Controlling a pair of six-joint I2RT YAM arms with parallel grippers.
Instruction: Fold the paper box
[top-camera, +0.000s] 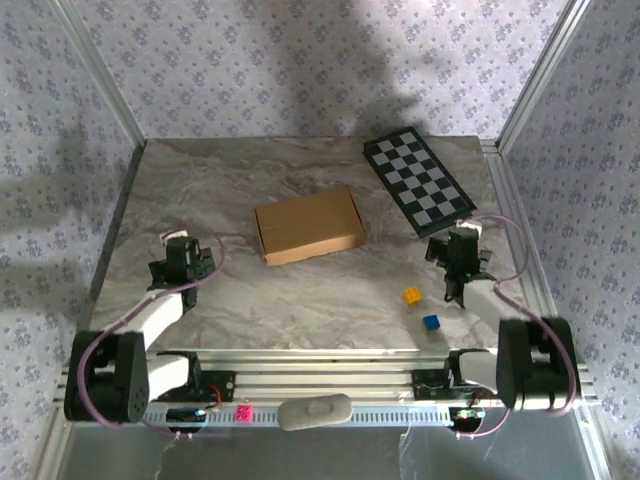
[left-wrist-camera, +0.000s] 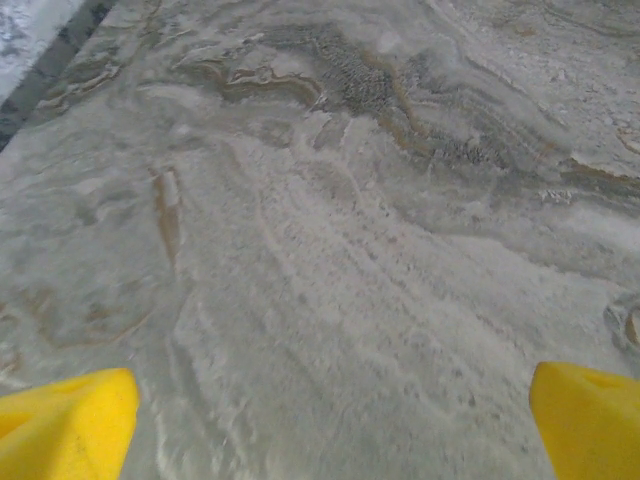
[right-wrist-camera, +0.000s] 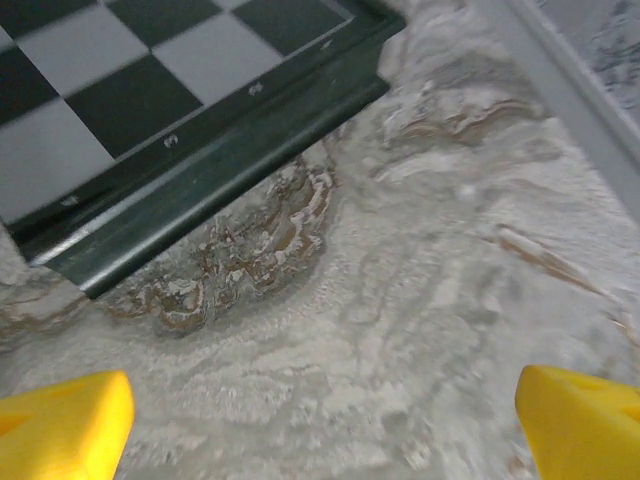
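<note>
**Flat brown box at mid-table, both grippers wide open and clear of it**

On the left, the marble table (top-camera: 160, 200) ends at a dark strip along a metal frame. The left gripper (top-camera: 180, 243) sits near that edge over bare table. In its wrist view, its yellow fingers (left-wrist-camera: 65, 425) stand far apart with nothing between them. Open tabletop lies between this gripper and the paper box (top-camera: 309, 225).

The paper box lies at the middle of the table, a little toward the far side. It is plain brown cardboard, a shallow closed rectangle lying flat and turned slightly askew. There is bare table on all four sides of it and nothing touches it.

To the right of the box, a checkered board (top-camera: 418, 181) lies flat at the far right corner. The right gripper (top-camera: 458, 250) is just in front of the board's near corner, and its yellow fingers (right-wrist-camera: 60, 425) are also spread wide and empty. A yellow cube (top-camera: 411, 296) and a blue cube (top-camera: 431, 322) sit close together just to the left of the right arm. The table's right edge meets a metal rail.
</note>
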